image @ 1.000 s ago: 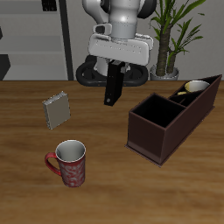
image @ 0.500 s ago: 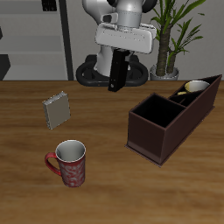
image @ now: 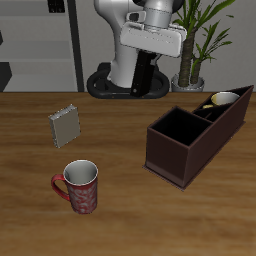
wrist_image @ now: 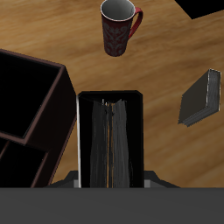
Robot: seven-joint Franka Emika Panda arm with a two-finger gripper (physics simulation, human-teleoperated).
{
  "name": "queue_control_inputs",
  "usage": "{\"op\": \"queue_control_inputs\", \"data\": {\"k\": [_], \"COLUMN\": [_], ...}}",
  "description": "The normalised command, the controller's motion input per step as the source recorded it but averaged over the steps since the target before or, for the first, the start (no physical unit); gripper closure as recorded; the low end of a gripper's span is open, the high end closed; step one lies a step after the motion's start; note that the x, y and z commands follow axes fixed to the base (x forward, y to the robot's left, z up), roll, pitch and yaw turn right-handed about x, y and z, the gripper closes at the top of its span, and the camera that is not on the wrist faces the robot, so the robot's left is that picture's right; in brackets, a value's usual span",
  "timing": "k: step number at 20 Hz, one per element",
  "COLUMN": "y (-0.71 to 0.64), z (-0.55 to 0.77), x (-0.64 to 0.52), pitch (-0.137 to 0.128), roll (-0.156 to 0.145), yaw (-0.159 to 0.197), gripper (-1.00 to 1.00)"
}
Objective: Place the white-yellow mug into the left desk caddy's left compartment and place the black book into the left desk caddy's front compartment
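- The gripper [image: 146,72] hangs high above the back part of the table [image: 120,215], close in front of the robot's white body; its fingers are closed on the black book [image: 146,74], which hangs upright below the hand, its dark cover hard to pick out against the dark base behind it
- In the wrist view the black book [wrist_image: 108,140] fills the middle, seen edge-on with its dark grey page block between 2 black covers; the gripper [wrist_image: 108,179] clamps it from both sides, though the fingertips themselves are mostly hidden by the book
- The left desk caddy [image: 195,137] stands on the table, running at a slant from near the middle toward the back edge; it is a long dark-brown box with inner dividers; the large section at its nearer end looks empty and dark inside
- The white-yellow mug [image: 222,100] sits in the left compartment [image: 228,108], the small end section of the caddy nearest the table's back edge; only its pale rim and part of the yellowish body show above the wall
- A red patterned mug [image: 80,186] stands upright near the table's front edge, well apart from the caddy, handle pointing away from the caddy; the wrist view shows it too [wrist_image: 120,24], mouth open upward
- A small grey booklet [image: 65,125] lies farther back than the red mug, well apart from both mug and caddy; it also appears in the wrist view [wrist_image: 201,96]
- A potted plant [image: 200,40] stands behind the table's back edge, beyond the caddy
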Motion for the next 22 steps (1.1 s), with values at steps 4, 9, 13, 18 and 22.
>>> {"op": "queue_control_inputs", "data": {"k": [4, 9, 13, 18, 22], "y": [0.38, 0.37, 0.18, 0.12, 0.20], "z": [-0.05, -0.06, -0.07, -0.12, -0.10], "x": [-0.34, -0.36, -0.23, -0.15, 0.01], "pitch": [-0.038, -0.055, -0.022, 0.000, -0.020], "roll": [0.058, 0.035, 0.001, 0.017, 0.023], "yaw": [-0.059, -0.040, -0.048, -0.069, -0.051], "gripper": [1.00, 1.00, 1.00, 1.00, 1.00]}}
